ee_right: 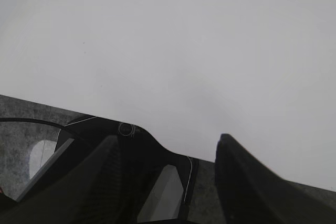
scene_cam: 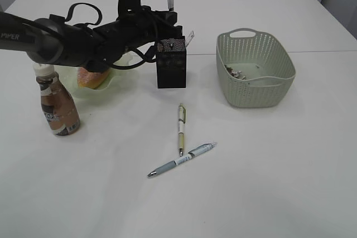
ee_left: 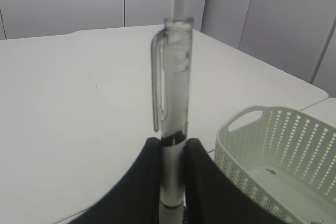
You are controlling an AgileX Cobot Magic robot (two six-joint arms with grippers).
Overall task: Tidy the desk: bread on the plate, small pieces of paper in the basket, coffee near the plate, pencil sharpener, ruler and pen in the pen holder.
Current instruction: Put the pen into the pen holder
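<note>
Jaws of the left gripper [ee_left: 172, 182] clamp a clear pen [ee_left: 174, 103] upright, long axis vertical, hovering over the black pen holder [scene_cam: 170, 62] so the drop looks straight down; right gripper [ee_right: 168, 182] gapes empty, far off.

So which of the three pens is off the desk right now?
The clear pen, held upright in the left gripper above the pen holder. The other two pens lie flat on the desk.

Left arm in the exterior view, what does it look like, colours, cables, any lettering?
The left arm is matte black with rounded tubular links, white PIPER lettering near the frame edge, and black cables looping over it. A black camera block with a pale strip tops its wrist.
</note>
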